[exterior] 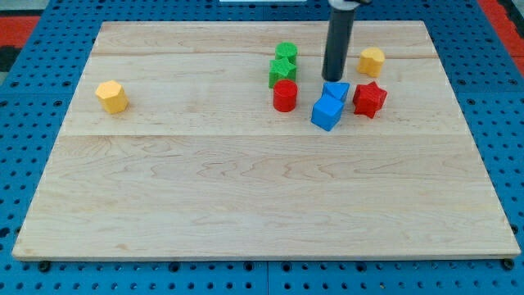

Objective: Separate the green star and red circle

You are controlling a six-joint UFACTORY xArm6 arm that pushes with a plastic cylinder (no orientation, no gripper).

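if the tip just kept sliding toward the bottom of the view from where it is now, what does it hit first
My tip sits just above the blue blocks in the view, so it would probably meet the upper blue block first, then the blue cube below it. The red circle and green star lie off to the view's left, outside that line.

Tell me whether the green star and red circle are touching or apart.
Touching, or nearly: the green star sits right above the red circle with no board showing between them. My tip is to their right, beside the blue blocks.

Pale wooden board (pixel 246 188) with lengthwise grain, lying on a blue pegboard surface (pixel 33 98) dotted with holes, red patches at the view's top corners (pixel 20 20), even light
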